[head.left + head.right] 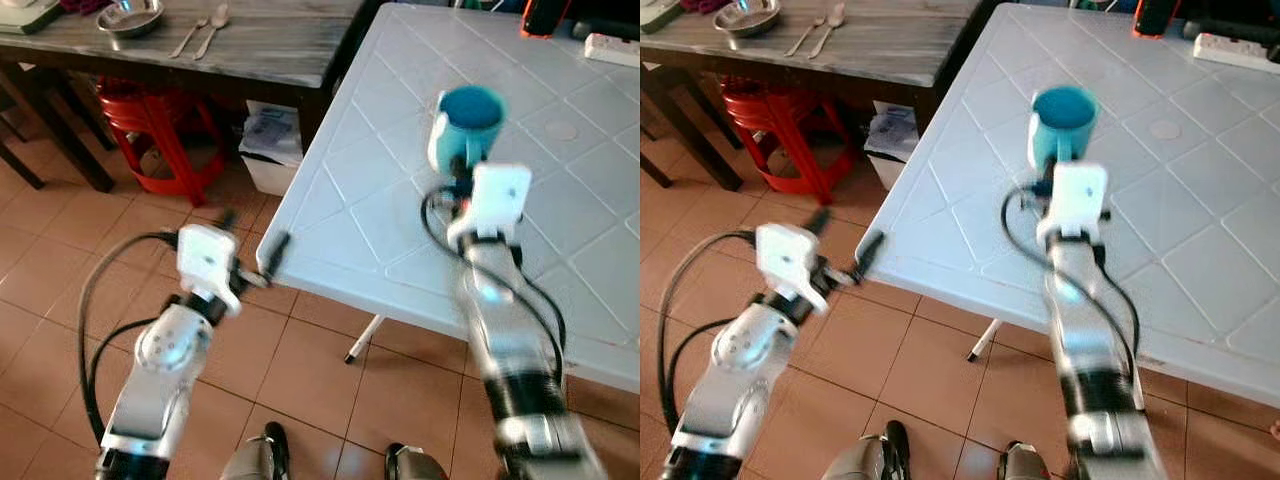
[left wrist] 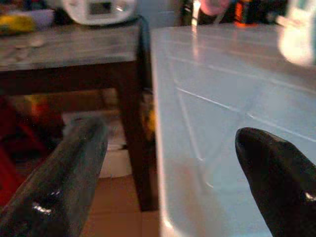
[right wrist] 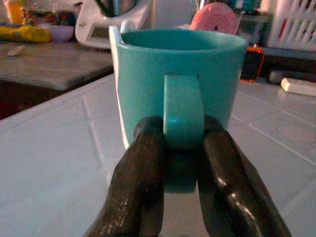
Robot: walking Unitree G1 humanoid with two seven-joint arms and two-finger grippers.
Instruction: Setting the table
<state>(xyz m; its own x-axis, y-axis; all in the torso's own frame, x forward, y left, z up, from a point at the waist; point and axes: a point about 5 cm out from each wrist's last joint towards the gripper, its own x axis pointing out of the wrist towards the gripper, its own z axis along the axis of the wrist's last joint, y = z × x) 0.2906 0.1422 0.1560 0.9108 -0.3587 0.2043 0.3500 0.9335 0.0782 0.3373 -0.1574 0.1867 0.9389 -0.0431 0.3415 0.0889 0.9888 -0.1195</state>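
Observation:
A teal mug stands upright over the white plastic table, toward its left half. My right gripper is shut on the mug's handle, its two black fingers pinching it from both sides; whether the mug rests on the table or hangs just above it, I cannot tell. My left gripper is open, low at the table's near-left corner, with one finger over the table edge and the other finger off it.
A dark wooden table at the back left carries a metal bowl and two spoons. A red stool stands under it. A white power strip lies at the white table's far right.

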